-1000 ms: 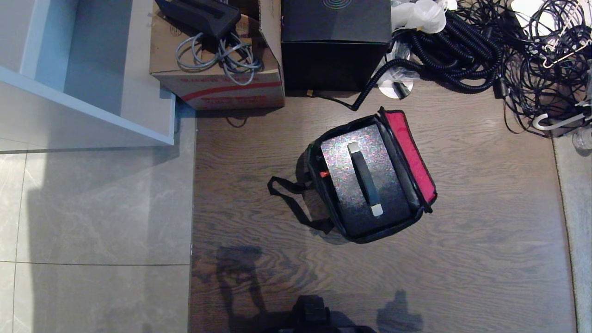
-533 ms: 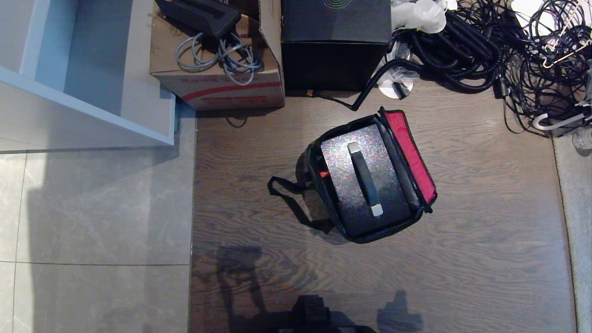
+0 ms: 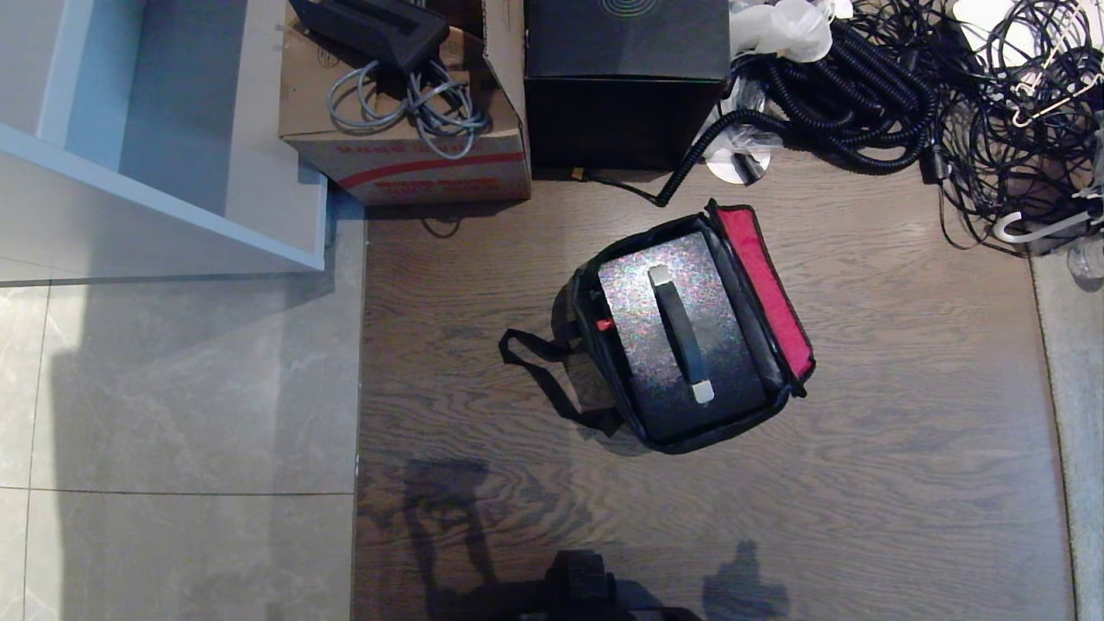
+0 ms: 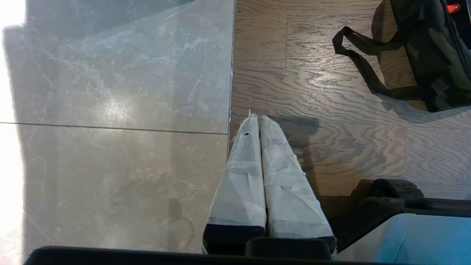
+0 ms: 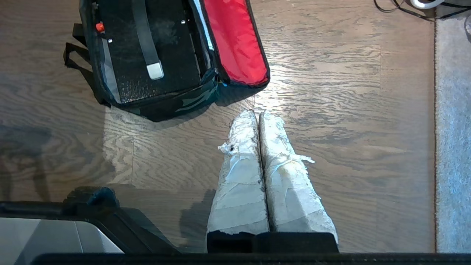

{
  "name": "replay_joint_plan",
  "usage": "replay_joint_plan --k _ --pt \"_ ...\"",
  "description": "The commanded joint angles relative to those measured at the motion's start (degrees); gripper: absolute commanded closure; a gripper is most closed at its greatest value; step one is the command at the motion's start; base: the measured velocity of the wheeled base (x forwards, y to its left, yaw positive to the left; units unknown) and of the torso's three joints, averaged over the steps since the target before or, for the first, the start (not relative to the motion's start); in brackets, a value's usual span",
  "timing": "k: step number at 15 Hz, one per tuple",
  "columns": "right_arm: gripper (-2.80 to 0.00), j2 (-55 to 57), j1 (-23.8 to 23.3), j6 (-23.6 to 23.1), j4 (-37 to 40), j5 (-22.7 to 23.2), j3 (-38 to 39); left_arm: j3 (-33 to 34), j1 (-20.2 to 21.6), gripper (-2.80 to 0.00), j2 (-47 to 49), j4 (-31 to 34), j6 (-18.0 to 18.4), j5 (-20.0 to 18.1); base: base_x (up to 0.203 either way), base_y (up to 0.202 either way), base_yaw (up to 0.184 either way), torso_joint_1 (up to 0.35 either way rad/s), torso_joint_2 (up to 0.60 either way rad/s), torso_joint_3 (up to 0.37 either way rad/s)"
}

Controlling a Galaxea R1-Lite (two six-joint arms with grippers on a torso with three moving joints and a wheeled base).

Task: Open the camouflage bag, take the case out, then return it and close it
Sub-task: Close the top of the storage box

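Observation:
The camouflage bag (image 3: 780, 404) lies open on the wooden floor in the middle of the head view, its red-lined flap (image 3: 763, 285) folded back to the right. Inside it rests the case (image 3: 634, 323), speckled and glittery, with a black bar handle (image 3: 680, 332) with silver ends. The bag's black strap (image 3: 539, 371) trails to the left. Neither arm shows in the head view. My left gripper (image 4: 256, 118) hangs shut over the seam between tile and wood, well short of the bag (image 4: 432, 55). My right gripper (image 5: 257, 114) hangs shut over bare floor, just short of the bag (image 5: 176, 101) and its flap (image 5: 235, 40).
A black cube box (image 3: 625, 82) and a cardboard box (image 3: 405, 147) with grey cables stand behind the bag. Tangled black cords (image 3: 931, 95) fill the far right. A white shelf unit (image 3: 164, 147) stands at the far left. A grey rug edge (image 3: 1082, 414) runs along the right.

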Motion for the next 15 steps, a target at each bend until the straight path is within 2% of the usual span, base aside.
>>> replay_joint_plan --k 1,6,8,9,10,11,12,15 --pt "0.0 0.18 0.02 -0.37 -0.25 0.0 2.29 0.02 0.0 0.0 -0.08 0.0 -0.04 0.02 0.0 0.0 0.0 0.0 0.0 0.0" --pt "0.0 0.18 0.02 0.89 -0.34 -0.06 2.24 0.02 0.0 0.0 -0.09 0.0 -0.04 0.02 0.0 0.0 0.0 0.0 0.0 0.0" --pt "0.0 0.24 0.02 1.38 1.79 0.32 -2.62 0.02 0.0 0.0 -0.07 0.0 -0.04 0.02 0.0 0.0 0.0 0.0 0.0 0.0" --pt "0.0 0.22 0.02 1.71 5.65 0.49 -6.5 0.02 0.0 0.0 0.0 0.0 -0.04 0.02 0.0 0.0 0.0 0.0 0.0 0.0" --pt "0.0 0.4 0.02 2.45 13.77 0.63 -10.86 0.02 0.0 0.0 0.0 0.0 -0.04 0.02 0.0 0.0 0.0 0.0 0.0 0.0" --pt "0.0 1.5 0.02 4.27 22.07 0.89 -15.29 0.02 0.0 0.0 -0.04 0.0 -0.04 0.02 0.0 0.0 0.0 0.0 0.0 0.0" --pt "0.0 4.23 0.03 6.49 26.22 1.37 -18.14 0.02 0.0 0.0 0.0 0.0 -0.04 0.02 0.0 0.0 0.0 0.0 0.0 0.0" --pt "0.0 20.68 0.92 13.91 29.29 3.2 -22.4 0.02 0.0 0.0 -0.07 0.0 -0.04 0.02 0.0 0.0 0.0 0.0 0.0 0.0"
